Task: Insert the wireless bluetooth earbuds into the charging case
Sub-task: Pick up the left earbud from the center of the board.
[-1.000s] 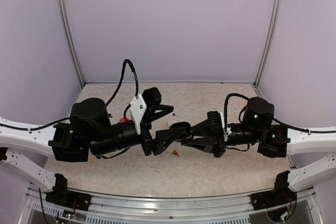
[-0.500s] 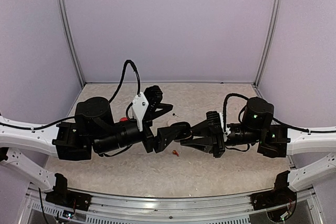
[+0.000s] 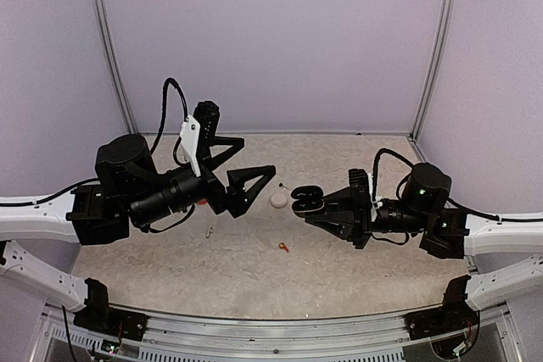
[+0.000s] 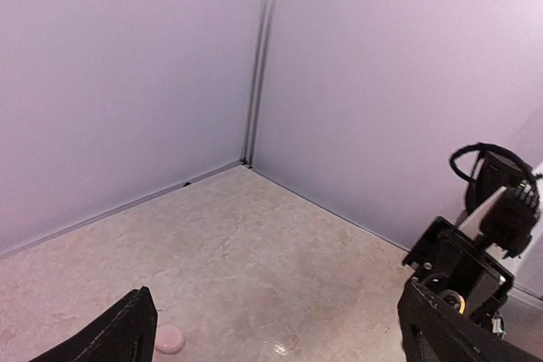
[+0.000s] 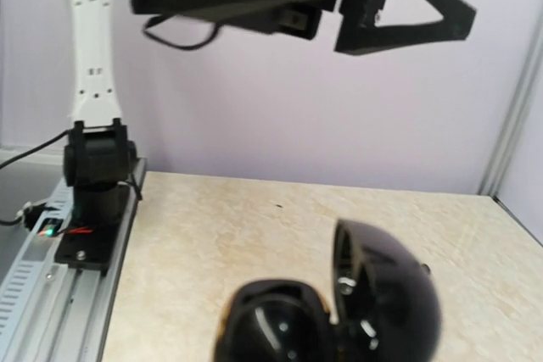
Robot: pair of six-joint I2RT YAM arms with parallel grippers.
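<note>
My right gripper (image 3: 312,206) is shut on the black charging case (image 3: 305,196), held well above the table with its lid open. The right wrist view shows the case's base (image 5: 273,325) and raised lid (image 5: 387,301), blurred, and I cannot tell what lies inside. My left gripper (image 3: 259,158) hangs open and empty, raised to the left of the case and apart from it. On the table lie a red-orange earbud (image 3: 282,247) near the middle front and a pale earbud (image 3: 209,231) under the left arm.
A pale round case (image 3: 278,200) lies shut on the table between the two grippers, and also shows at the bottom left (image 4: 169,339) in the left wrist view. A tiny dark speck (image 3: 285,185) lies behind it. Purple walls (image 3: 271,40) close the back and sides.
My left gripper has lifted and drawn back to the left, away from the case, and its jaws have opened wide. The right gripper has shifted slightly right with the case.
</note>
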